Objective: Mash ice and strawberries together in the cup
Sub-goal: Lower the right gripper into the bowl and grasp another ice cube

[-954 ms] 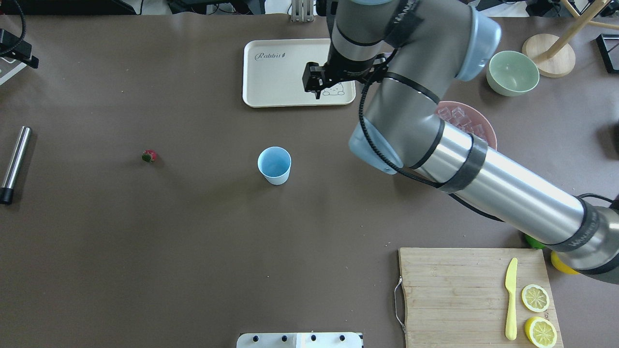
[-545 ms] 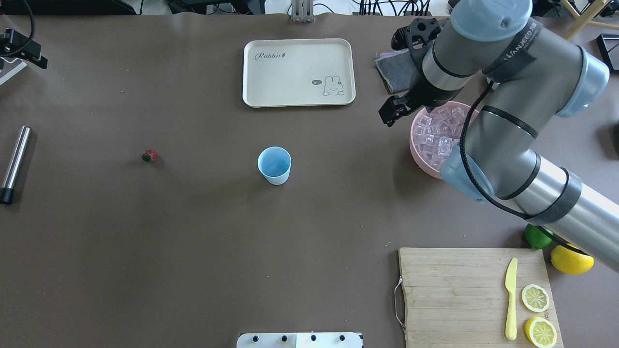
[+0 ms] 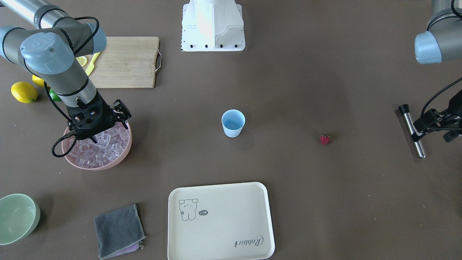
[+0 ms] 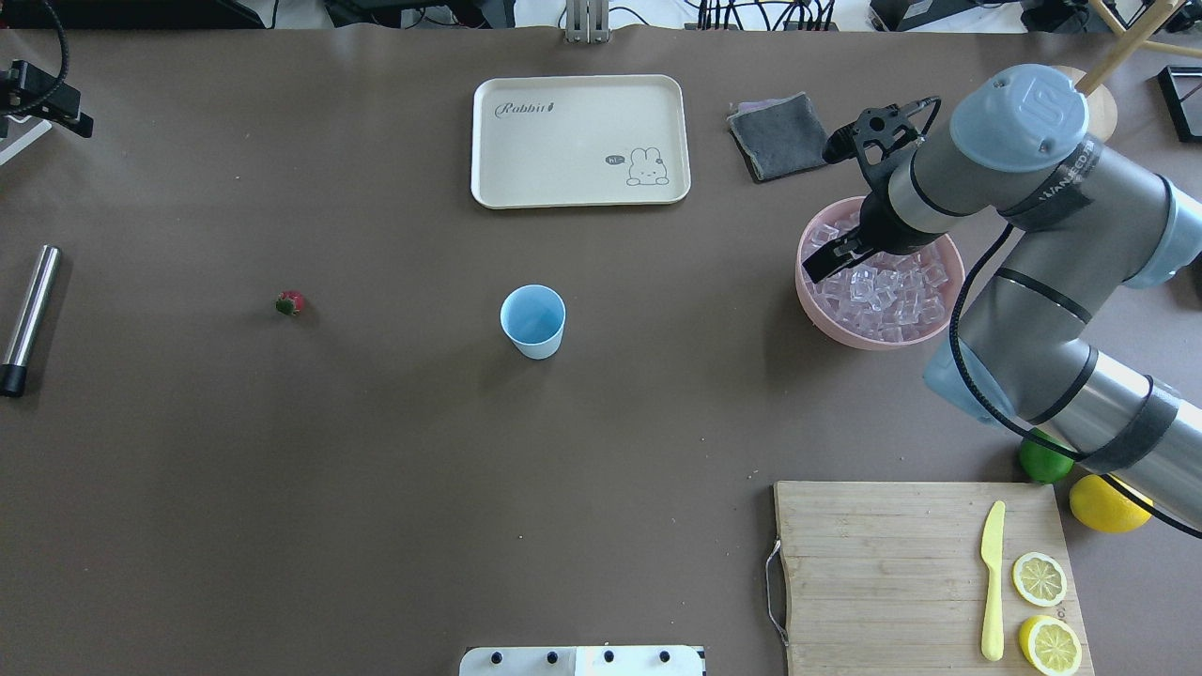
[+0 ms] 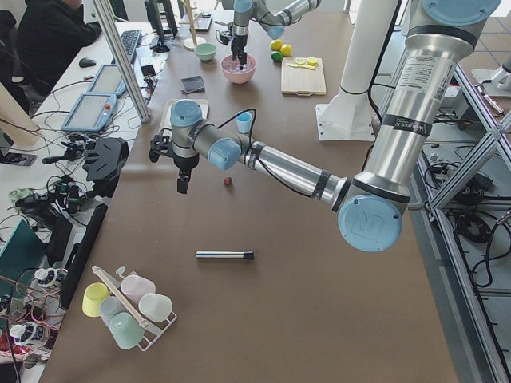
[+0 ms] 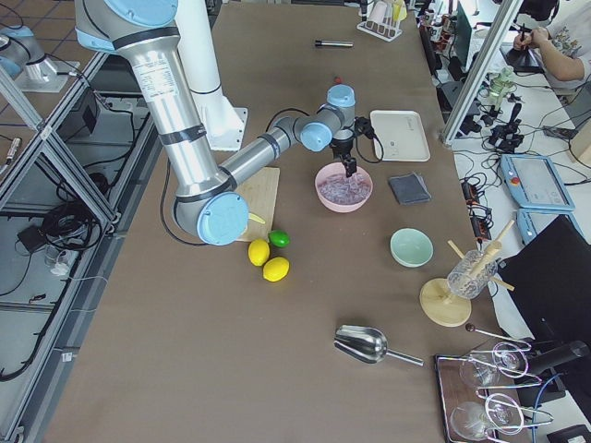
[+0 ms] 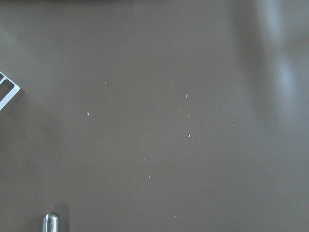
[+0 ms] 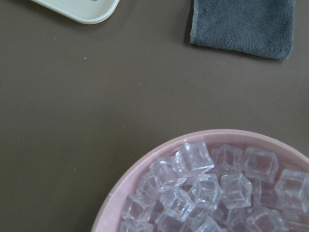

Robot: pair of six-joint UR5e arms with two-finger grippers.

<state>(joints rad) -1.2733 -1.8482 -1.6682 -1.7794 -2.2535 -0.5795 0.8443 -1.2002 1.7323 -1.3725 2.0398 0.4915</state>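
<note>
The light-blue cup (image 4: 533, 321) (image 3: 232, 123) stands upright mid-table. A small red strawberry (image 4: 290, 302) (image 3: 325, 139) lies on the table to the cup's left in the overhead view. Ice (image 4: 878, 286) (image 8: 212, 188) fills the pink bowl (image 4: 826, 319) (image 3: 108, 167). My right gripper (image 4: 819, 269) (image 3: 94, 139) hangs just over the ice at the bowl's cup-side edge; it looks open and empty. My left gripper (image 3: 433, 124) (image 4: 56, 103) hovers at the table's far left, above the metal rod's far end. It is open.
A metal rod (image 4: 28, 319) lies at the left edge. A cream tray (image 4: 580, 141) and a grey cloth (image 4: 778, 136) sit at the back, and a green bowl (image 3: 16, 216) past the pink one. A cutting board (image 4: 892, 573) with knife and lemon slices, a lime (image 4: 1042, 462) and a lemon (image 4: 1108, 502) are front right.
My right arm swung rightward from above the tray to over the pink bowl, and its gripper came down toward the ice. Cup and strawberry stayed put.
</note>
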